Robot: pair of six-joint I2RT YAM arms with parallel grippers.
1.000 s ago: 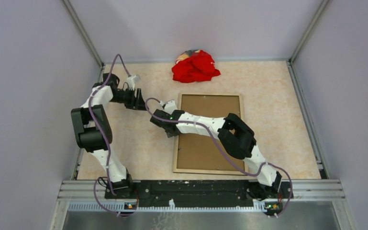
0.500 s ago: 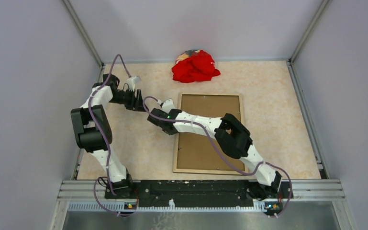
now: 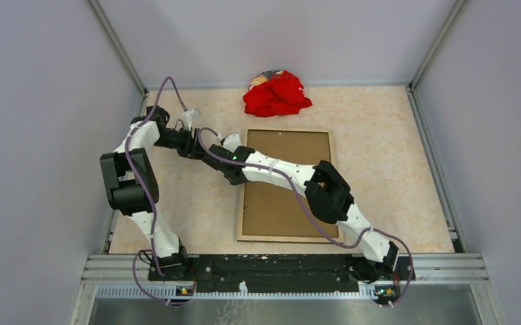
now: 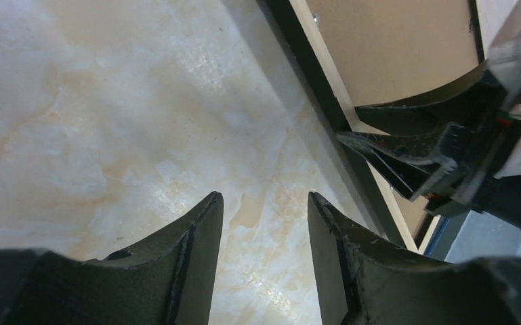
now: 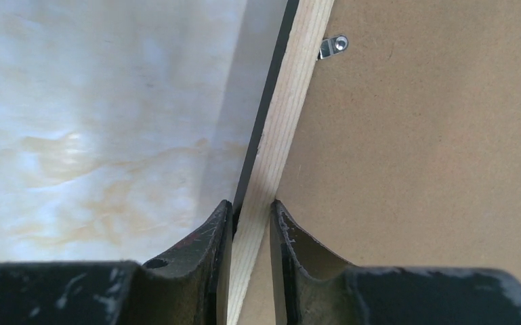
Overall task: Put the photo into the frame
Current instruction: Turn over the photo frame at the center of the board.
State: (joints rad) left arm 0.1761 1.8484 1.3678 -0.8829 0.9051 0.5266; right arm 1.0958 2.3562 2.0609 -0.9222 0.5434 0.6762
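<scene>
I am looking down on a marbled beige table (image 3: 379, 169) walled in on three sides. The frame (image 3: 284, 238) lies flat near the middle of the table, back side up. Its pale wooden rails surround a brown backing board (image 3: 274, 213).

My right gripper (image 5: 252, 223) reaches across the frame to its left rail, about midway along its length. Its fingers are clenched on that rail, one pressing the black outer face and the other the inner wooden face. A small metal clip (image 5: 332, 46) sits on the same rail a little farther along, at the edge of the backing board.

My left gripper (image 4: 264, 217) hovers over bare table just left of the frame. Its fingers are spread and hold nothing.

The photo is not visible in any view, so I cannot tell whether it lies beneath the backing board or somewhere else. My guess is that the work is at an early or middle stage. The frame is gripped, but no print can be seen going in.

A crumpled red cloth (image 3: 276, 93) lies at the table's far edge, apart from the frame. The two grippers sit very near each other and could collide.
</scene>
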